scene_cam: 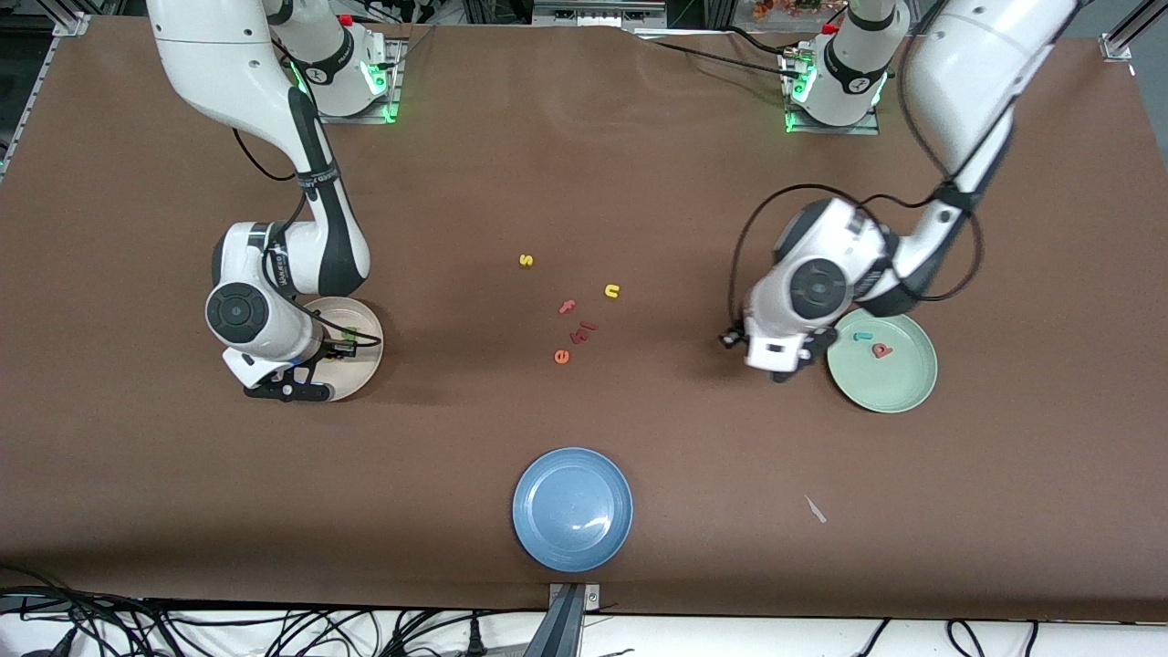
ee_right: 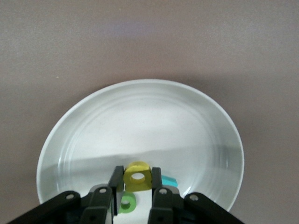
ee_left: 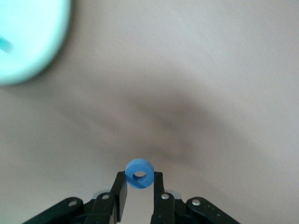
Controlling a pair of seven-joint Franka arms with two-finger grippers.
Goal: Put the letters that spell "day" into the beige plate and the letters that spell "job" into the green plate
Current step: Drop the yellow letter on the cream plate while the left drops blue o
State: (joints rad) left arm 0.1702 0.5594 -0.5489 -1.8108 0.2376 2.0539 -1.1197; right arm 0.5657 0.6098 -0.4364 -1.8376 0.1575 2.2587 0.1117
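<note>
The round blue plate (scene_cam: 572, 508), at 6 o'clock of the table in the front view, holds nothing and has no part in the task. For "job", the slim teal foam "j" (scene_cam: 860, 337) and the salmon-red foam "b" (scene_cam: 881, 349) lie in the round pale green plate (scene_cam: 899, 388) at about 3 o'clock. The blue foam ring "o" (ee_left: 148, 173) is clenched between the fingers of the left gripper (ee_left: 140, 183), which hangs over the bare table just at 9 o'clock of this plate, wrist bent low. I judge that the move over the plate and the drop are left. For "day", the light green foam "d" (ee_right: 127, 202) and the teal foam "y" (ee_right: 169, 179) seem to lie in the round beige plate (scene_cam: 365, 360) at 9 o'clock. The right gripper (ee_right: 138, 184) grasps the yellow foam "a" (ee_right: 138, 169) low over that plate, not yet released. Near 12 o'clock of the blue plate, the yellow "s" (scene_cam: 526, 261), yellow "n" (scene_cam: 611, 291), salmon "f" (scene_cam: 568, 307) and orange "e" (scene_cam: 561, 356) rest untouched.
</note>
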